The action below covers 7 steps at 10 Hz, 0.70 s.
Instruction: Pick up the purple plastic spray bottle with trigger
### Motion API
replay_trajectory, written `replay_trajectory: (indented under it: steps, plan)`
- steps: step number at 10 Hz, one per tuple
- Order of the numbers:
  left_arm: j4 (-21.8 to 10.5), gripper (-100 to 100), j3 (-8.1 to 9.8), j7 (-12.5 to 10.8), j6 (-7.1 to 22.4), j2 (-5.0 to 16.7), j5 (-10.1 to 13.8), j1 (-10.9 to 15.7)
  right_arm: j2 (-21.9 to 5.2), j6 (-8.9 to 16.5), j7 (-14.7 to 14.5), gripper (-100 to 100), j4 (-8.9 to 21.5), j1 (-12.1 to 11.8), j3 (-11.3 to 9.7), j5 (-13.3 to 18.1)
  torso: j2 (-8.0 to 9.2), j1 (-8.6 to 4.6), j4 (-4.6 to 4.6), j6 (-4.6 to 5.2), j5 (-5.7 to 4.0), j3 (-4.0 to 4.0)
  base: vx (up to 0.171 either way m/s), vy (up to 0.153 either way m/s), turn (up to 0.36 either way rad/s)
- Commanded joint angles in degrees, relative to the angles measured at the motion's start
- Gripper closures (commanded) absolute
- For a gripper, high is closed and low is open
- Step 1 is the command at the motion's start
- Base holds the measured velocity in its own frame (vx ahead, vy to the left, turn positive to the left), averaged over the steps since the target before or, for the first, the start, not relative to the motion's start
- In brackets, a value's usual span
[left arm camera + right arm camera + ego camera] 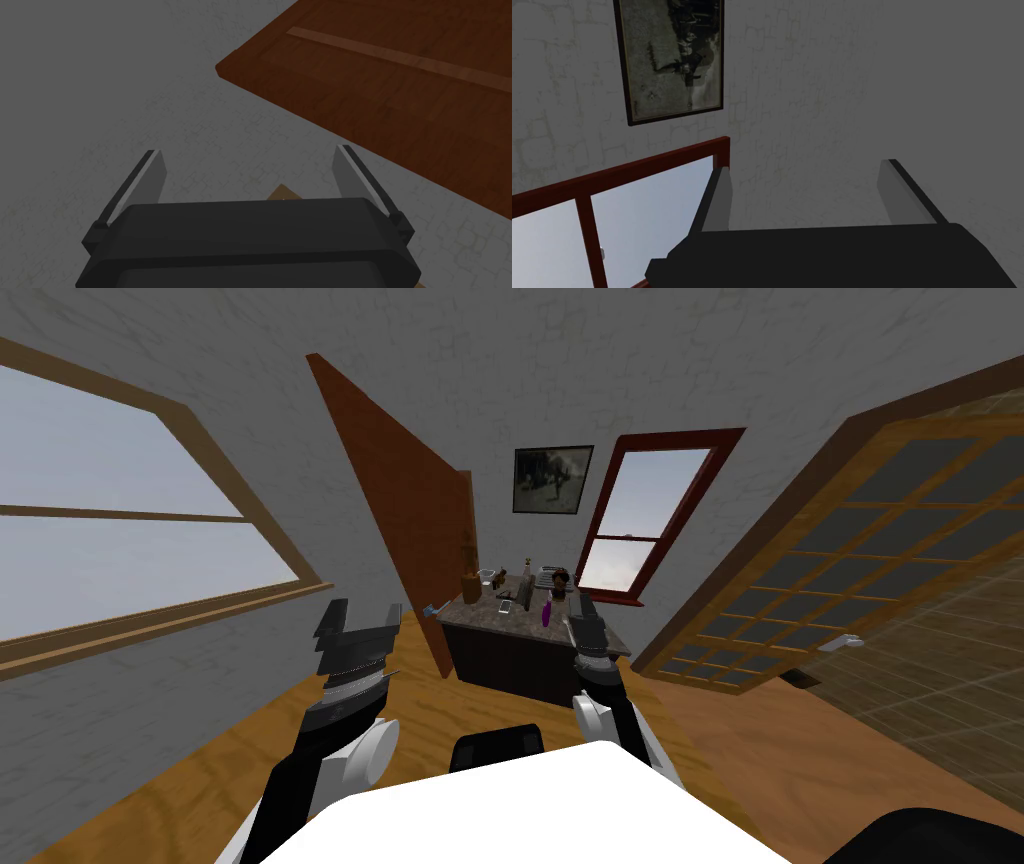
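Both wide open, empty: left end effector (248,155), right end effector (806,167). Small purple plastic spray bottle (546,610) stands on the dark, mottled-topped table (475,610), far ahead, right of centre. Likely light, slick, slightly squashy; I'd grip the body below the trigger.

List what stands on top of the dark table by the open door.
On the table's speckled top: the purple spray bottle, a brown jar and other items too small to name. My right arm covers the top's right part.
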State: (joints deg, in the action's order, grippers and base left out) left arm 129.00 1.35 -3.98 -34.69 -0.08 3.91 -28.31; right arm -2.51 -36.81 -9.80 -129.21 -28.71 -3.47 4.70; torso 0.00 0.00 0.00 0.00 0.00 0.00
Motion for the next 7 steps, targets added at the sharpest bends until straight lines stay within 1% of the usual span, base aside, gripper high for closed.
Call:
replay_trajectory:
  steps: [1,3,4,6,7]
  plan:
    - [0.0,0,0.0,0.0,0.0,0.0,0.0,0.0,-2.0,0.81,-0.14,-100,0.34,-0.07,0.02,0.59,0.0,0.0,0.0,0.0,0.0,0.0,0.011,0.0,-0.05]
    - [0.0,0,0.0,0.0,0.0,0.0,0.0,0.0,-3.74,1.94,-0.33,-100,0.84,-0.16,0.01,1.44,-0.06,-0.01,-0.01,0.01,0.0,-0.04,0.022,0.0,-0.056]
    - [0.0,0,0.0,0.0,0.0,0.0,0.0,0.0,-5.53,3.38,-0.57,-100,1.5,-0.3,-0.05,2.61,-0.08,-0.03,-0.02,0.01,-0.01,-0.05,0.037,-0.008,-0.118]
    - [0.0,0,0.0,0.0,0.0,0.0,0.0,-0.01,-7.36,5.04,-0.84,-100,2.26,-0.46,-0.14,4.02,-0.15,-0.06,-0.03,0.01,-0.02,-0.09,0.039,-0.011,-0.102]
    - [0.0,0,0.0,0.0,0.0,0.0,0.0,-0.01,-9.19,6.88,-1.15,-100,3.09,-0.66,-0.26,5.6,-0.14,-0.05,-0.03,0.01,-0.01,-0.08,0.049,-0.017,-0.156]
